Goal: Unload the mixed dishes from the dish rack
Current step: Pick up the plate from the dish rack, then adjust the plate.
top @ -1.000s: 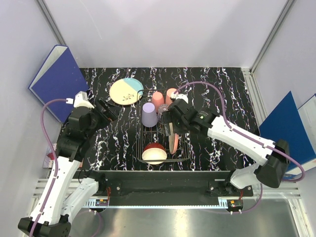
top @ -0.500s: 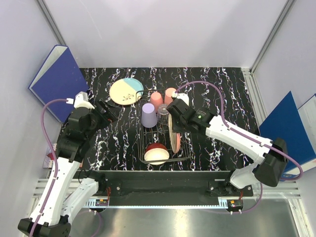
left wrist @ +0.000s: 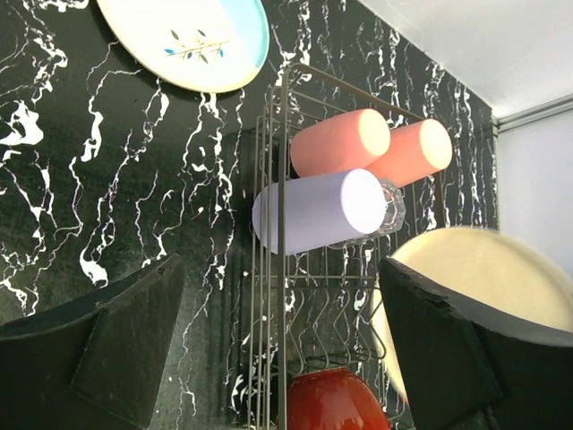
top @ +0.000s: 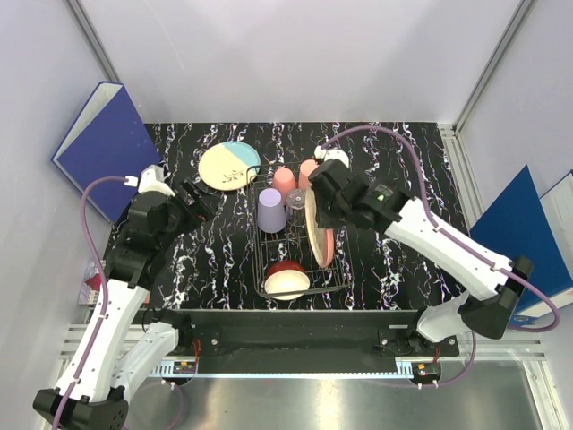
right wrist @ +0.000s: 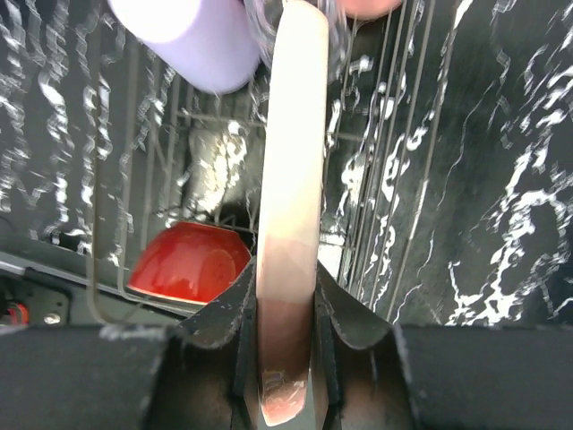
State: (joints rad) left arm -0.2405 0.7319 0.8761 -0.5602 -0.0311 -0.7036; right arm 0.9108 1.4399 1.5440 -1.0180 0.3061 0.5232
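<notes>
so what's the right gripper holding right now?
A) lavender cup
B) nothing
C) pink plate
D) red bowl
C: the right wrist view shows the right gripper shut on the rim of the pink plate, seen edge-on. The red bowl and the lavender cup are untouched.
</notes>
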